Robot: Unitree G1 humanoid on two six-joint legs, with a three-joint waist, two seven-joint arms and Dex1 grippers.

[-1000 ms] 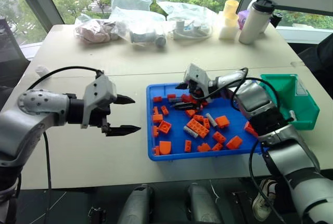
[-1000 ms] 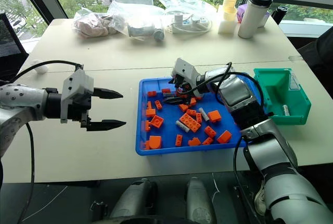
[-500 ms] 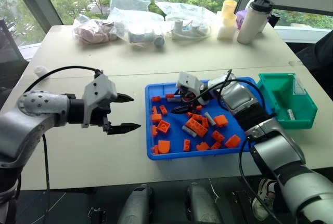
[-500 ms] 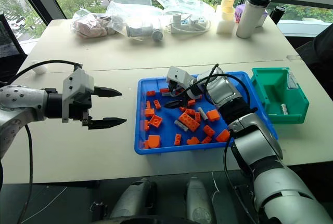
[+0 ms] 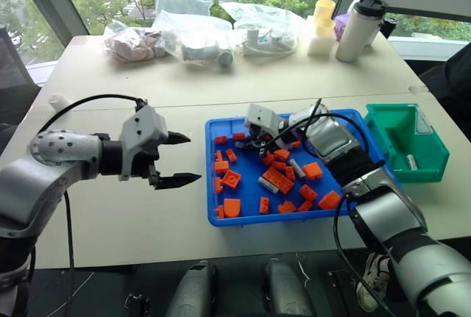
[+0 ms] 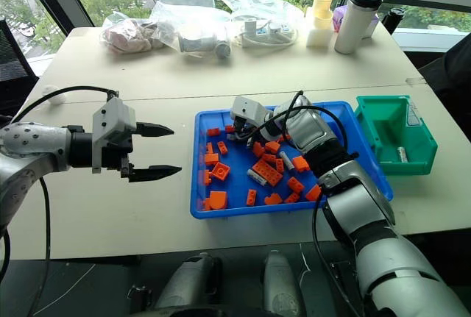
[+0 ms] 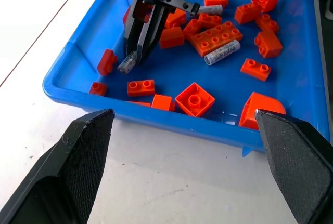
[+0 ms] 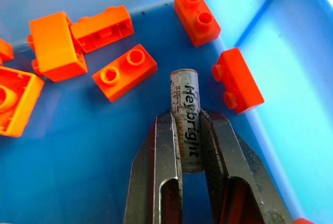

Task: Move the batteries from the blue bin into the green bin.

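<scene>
Right gripper (image 8: 190,146) is down in the far-left part of the blue bin (image 5: 246,218), fingers closed tight on one of the batteries (image 8: 186,115). In the right wrist view the battery sits lengthwise between the two black fingers (image 8: 162,151), pinched along its lower half, its free end sticking out past the tips toward the bin's corner. Printed label faces up. Its free end seems to rest on the blue floor; cannot tell whether it is lifted at all. Orange bricks (image 8: 124,71) lie close around it: one just beside the battery's free end on one side, another (image 8: 237,81) just beside it on the other, against the bin wall. Neither clearly touches it.

Left wrist view shows the same grip from across the bin: the right gripper (image 7: 136,60) points steeply down, with the grey battery end poking out below the tips.

Two more batteries lie loose in the blue bin among the bricks: one (image 7: 222,52) beside the long flat orange brick (image 7: 214,33), another (image 7: 210,10) farther back. One battery (image 6: 402,154) lies in the green bin (image 6: 382,112), which stands to the right of the blue bin on the table (image 5: 110,221).

Left gripper (image 5: 176,159) hovers over bare table just left of the blue bin, jaws spread wide, holding nothing.
</scene>
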